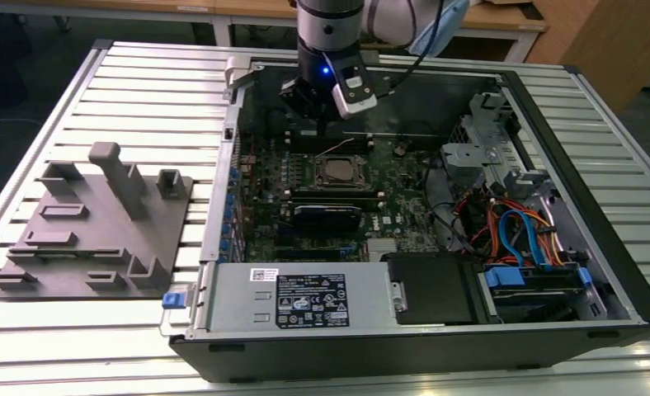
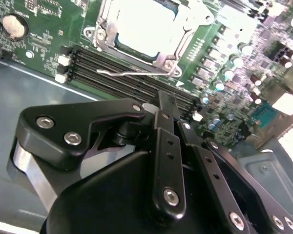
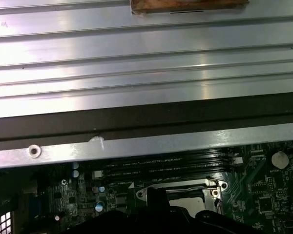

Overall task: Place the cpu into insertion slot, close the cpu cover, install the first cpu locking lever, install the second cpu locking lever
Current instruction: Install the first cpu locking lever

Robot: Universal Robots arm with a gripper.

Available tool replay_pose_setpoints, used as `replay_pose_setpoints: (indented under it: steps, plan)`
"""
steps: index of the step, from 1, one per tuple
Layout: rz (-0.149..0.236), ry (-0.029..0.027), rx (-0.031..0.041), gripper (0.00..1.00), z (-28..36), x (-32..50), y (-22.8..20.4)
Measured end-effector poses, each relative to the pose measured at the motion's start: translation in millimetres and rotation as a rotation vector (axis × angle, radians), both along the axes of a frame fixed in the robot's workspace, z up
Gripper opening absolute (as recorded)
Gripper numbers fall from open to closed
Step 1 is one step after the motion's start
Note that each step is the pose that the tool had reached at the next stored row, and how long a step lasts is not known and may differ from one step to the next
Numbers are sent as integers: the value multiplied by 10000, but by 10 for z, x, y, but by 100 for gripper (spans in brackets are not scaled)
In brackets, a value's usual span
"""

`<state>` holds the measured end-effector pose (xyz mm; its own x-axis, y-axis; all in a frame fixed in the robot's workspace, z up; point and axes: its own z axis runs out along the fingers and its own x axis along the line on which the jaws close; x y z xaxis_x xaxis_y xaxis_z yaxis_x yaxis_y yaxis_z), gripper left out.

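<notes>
The insertion slot (image 1: 338,172) sits mid-motherboard inside the open computer case. The cpu (image 2: 144,24) lies in it, its silver top showing through the cpu cover (image 2: 178,41), which rests down flat around it. One thin wire locking lever (image 2: 132,73) stands loose, angled out over the memory slots; it also shows as a pale wire (image 1: 336,148) just behind the socket. My gripper (image 1: 322,132) hangs above the board slightly behind the socket, fingertips together (image 2: 170,105) and holding nothing. In the first wrist view the socket frame (image 3: 181,185) peeks past the dark finger (image 3: 156,197).
The case wall (image 3: 146,144) runs close behind the gripper. A power supply (image 1: 303,301), a drive cage (image 1: 490,157) and coloured cables (image 1: 518,235) crowd the exterior view's right and front. A grey fixture plate (image 1: 94,239) lies on the slatted table (image 1: 138,91) at the left.
</notes>
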<state>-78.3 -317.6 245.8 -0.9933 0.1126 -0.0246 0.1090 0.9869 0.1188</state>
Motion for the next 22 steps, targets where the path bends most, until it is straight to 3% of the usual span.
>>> replay_pose_setpoints:
  steps: [13, 22]
  plan:
    - [113, 54, -5, 10, -188, 180, 2]
    - [126, 57, -7, 10, -208, 250, 37]
